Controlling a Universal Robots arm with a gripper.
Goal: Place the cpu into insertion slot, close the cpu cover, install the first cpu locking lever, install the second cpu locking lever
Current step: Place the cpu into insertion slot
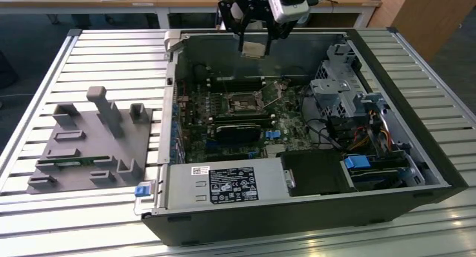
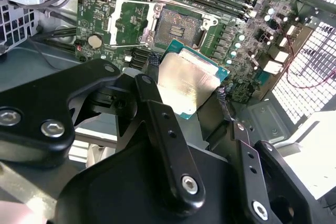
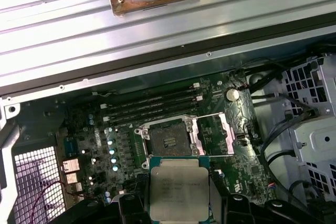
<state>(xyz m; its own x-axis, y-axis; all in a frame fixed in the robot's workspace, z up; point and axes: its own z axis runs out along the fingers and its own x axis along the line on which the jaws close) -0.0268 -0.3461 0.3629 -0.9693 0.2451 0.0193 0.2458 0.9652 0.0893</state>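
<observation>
The case (image 1: 297,221) lies open with the motherboard (image 1: 223,137) face up inside. The gripper (image 1: 253,47) hangs high above the board, fingers (image 2: 157,108) clamped on two opposite edges of the cpu (image 2: 189,85). It's square, so no long axis. Its metal face is turned to both wrist views and its other two edges are free. Beyond the fingertips, well apart, sits the slot (image 3: 168,140), uncovered, with open air between. The cover (image 3: 195,136) is flipped open just beside it.
</observation>
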